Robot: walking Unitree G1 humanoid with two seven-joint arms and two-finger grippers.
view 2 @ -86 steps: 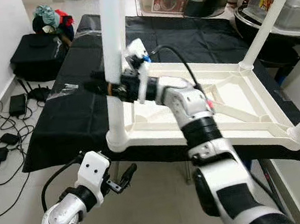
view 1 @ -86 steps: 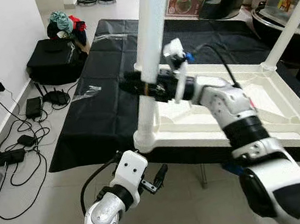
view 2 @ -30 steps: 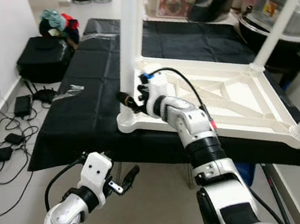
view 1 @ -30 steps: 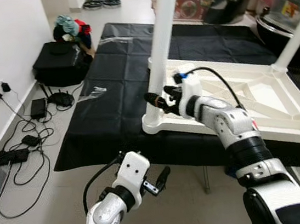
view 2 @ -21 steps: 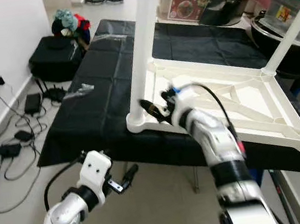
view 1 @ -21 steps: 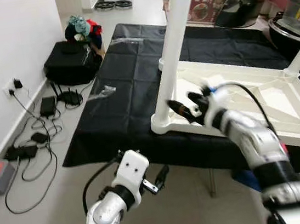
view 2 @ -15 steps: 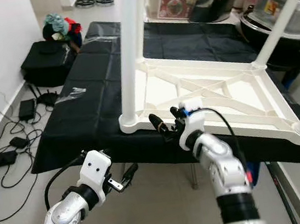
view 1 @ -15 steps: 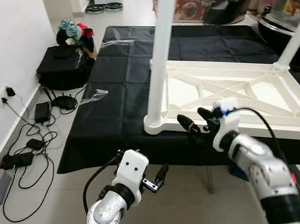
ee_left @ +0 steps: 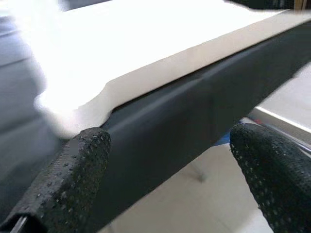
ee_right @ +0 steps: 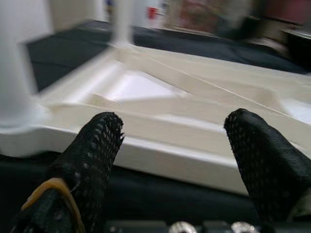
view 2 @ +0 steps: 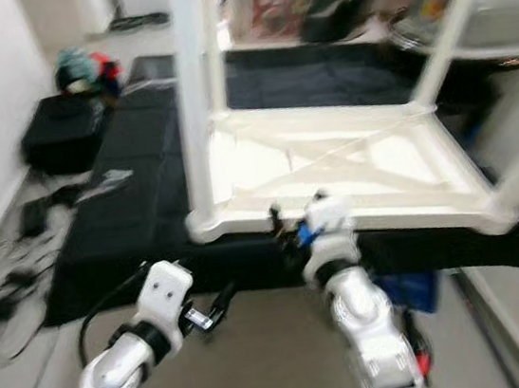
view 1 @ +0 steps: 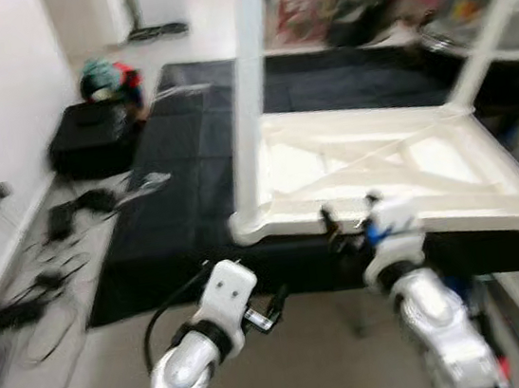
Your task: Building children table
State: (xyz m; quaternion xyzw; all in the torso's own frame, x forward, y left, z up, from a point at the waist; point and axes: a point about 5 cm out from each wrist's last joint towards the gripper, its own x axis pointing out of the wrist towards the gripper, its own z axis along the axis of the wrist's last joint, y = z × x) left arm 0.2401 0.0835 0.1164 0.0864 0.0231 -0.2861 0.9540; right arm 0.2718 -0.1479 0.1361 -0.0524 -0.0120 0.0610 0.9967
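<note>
Withdrawn from the near white leg (view 1: 247, 100) it gripped earlier, the right gripper (view 1: 351, 223) now hangs released just in front of the near rim of the upturned white plastic table (view 1: 381, 173), holding nothing. Its wrist view shows two stippled black rubber fingers (ee_right: 92, 155) spread wide; beyond them lie the smooth moulded rim, then raised diagonal ribs (ee_right: 194, 82). Lower and nearer the robot, the left gripper (view 1: 276, 305) hangs open in front of the hanging side of the black cloth (view 1: 191, 184). Its wrist view, between dimpled fingertips (ee_left: 73, 174), shows the rounded table corner (ee_left: 73, 111) resting on the draped cloth, a detail blurred in the eye views. Head views show the tubular legs rising: one beyond the left gripper, another (view 1: 496, 24) at the far right corner. Farther left, a black bag (view 1: 90, 140) and cables (view 1: 51, 279) lie on the pale floor (view 1: 63, 373).
</note>
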